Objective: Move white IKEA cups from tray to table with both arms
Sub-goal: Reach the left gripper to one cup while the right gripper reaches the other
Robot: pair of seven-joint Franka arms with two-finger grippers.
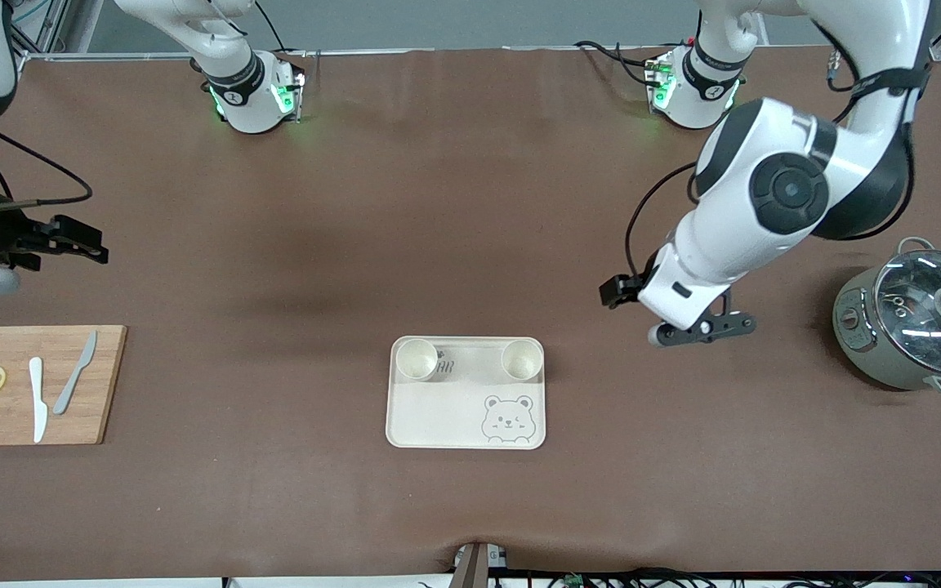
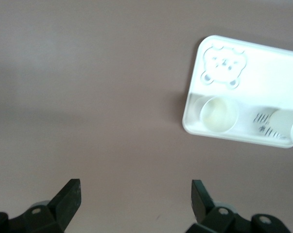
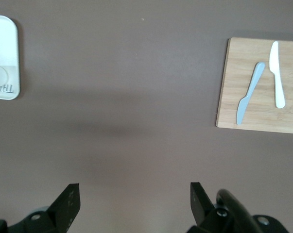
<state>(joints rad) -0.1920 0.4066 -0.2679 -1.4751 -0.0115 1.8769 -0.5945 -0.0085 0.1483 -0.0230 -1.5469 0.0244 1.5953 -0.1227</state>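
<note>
**Op A:** Both white cups stand on the tray (image 1: 438,408), along its edge farthest from the front camera: one cup (image 1: 417,359) toward the right arm's end, the other cup (image 1: 522,359) toward the left arm's. I haven't lifted either.

**Op B:** My worry is those tapered walls. A pinch that lands off-centre could tip a cup or drag the light tray across the tabletop (image 1: 470,204).

**Op A:** Agreed. My left pincer (image 2: 135,199) hangs wide open over bare tabletop near the tray, wrist bent down. The right pincer (image 3: 134,201), equally wide, waits near the cutting board (image 1: 33,384), well apart.
</note>
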